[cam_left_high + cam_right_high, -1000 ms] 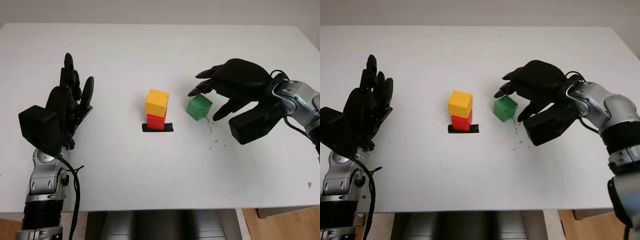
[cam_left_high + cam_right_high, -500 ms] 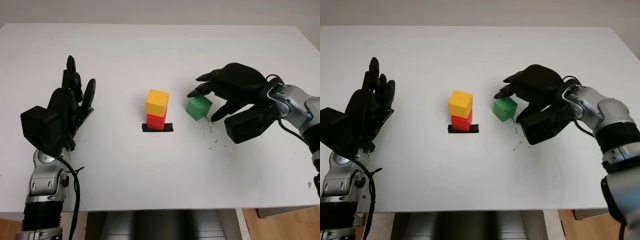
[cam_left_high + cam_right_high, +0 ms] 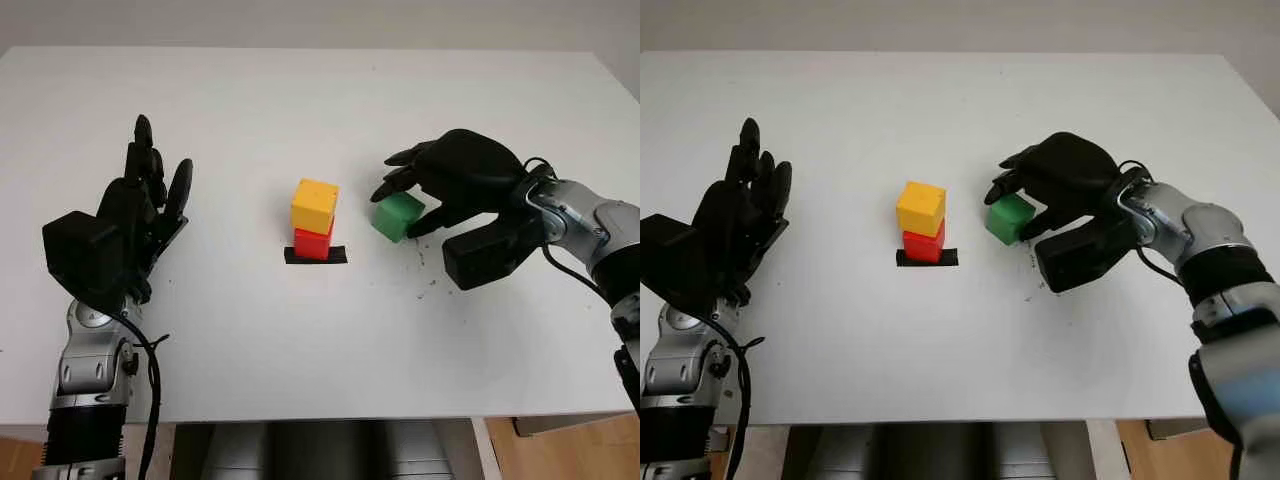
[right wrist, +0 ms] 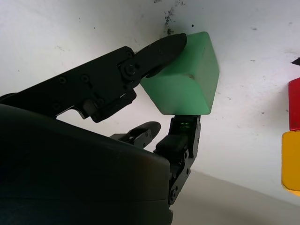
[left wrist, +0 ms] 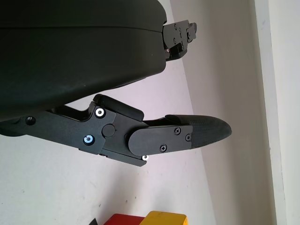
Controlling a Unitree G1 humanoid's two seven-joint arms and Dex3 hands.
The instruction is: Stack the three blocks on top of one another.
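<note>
White tabletop [image 3: 300,380] spreads out before the robot and carries all three blocks near its middle. A yellow block [image 3: 314,206] sits on top of a red block [image 3: 313,242], turned slightly against it, and the red one stands on a short strip of black tape [image 3: 316,256]. Just to the right of this pair is the green block [image 3: 398,217], with the right hand [image 3: 455,185] arched over it. From the head views the fingers [image 3: 392,184] curl down around the block's far and right sides, but the contact itself is hard to judge there. The right wrist view settles it: one black fingertip [image 4: 165,49] presses on one face of the green block [image 4: 185,77] and another finger meets the opposite side, so the hand is still closing around it. That same view shows the block tilted, one edge near the dark specks [image 4: 168,26] on the tabletop, and the red and yellow blocks at the picture's margin. The green block is not lifted yet.

The left hand [image 3: 135,215] hangs over the left part of the tabletop, well apart from the blocks, open and holding nothing. Its wrist view shows a bare finger [image 5: 187,136] against white surface, with the yellow and red corners just in sight.
</note>
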